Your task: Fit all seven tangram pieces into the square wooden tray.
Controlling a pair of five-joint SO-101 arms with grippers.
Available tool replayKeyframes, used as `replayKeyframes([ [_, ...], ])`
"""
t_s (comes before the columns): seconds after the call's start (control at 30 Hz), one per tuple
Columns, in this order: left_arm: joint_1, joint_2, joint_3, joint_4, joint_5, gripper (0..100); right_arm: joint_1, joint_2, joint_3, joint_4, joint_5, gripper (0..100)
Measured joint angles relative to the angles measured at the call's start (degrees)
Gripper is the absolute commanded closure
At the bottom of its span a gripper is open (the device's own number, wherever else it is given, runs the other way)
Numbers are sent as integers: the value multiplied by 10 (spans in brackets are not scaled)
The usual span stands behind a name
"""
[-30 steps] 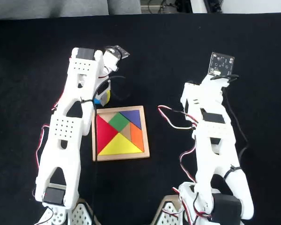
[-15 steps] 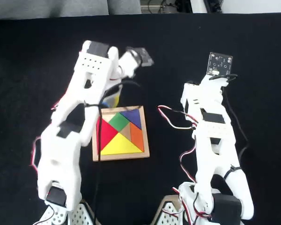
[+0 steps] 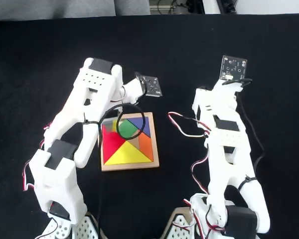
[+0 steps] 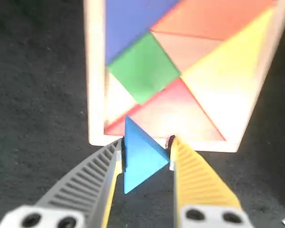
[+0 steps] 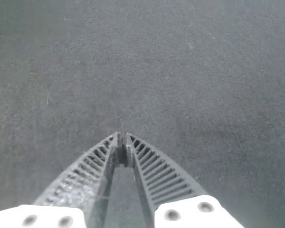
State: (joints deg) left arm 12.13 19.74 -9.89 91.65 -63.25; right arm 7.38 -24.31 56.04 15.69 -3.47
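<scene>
The square wooden tray [image 3: 129, 167] lies between the two arms. It holds a red triangle [image 3: 112, 142], a yellow triangle [image 3: 127, 155], a green square [image 3: 128, 128], a blue piece [image 3: 141, 124] and an orange piece [image 3: 145, 144]. My left gripper [image 4: 145, 142] is shut on a small blue triangle [image 4: 140, 161], which hangs over the tray's rim [image 4: 95, 71]. Beside the green square [image 4: 143, 66], bare wood shows as a small triangular gap [image 4: 116, 97]. My right gripper [image 5: 122, 137] is shut on nothing above bare black cloth.
The left arm [image 3: 97, 99] reaches over the tray's far left corner, and a black cable loop [image 3: 129, 122] hangs over the pieces. The right arm [image 3: 224, 129] stands to the right of the tray. Black cloth covers the table all round.
The left arm has swung from beside the tray's far left corner to over that corner, carrying the blue triangle. Its wrist has turned. The right arm has stayed put.
</scene>
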Motion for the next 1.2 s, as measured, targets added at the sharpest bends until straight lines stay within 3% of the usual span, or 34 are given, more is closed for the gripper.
replayKeyframes([
  [0.6,12,0,64,-112,-1,863,0,0,0,0,0,985],
  [1.2,12,0,76,-122,-1,863,0,0,0,0,0,985],
])
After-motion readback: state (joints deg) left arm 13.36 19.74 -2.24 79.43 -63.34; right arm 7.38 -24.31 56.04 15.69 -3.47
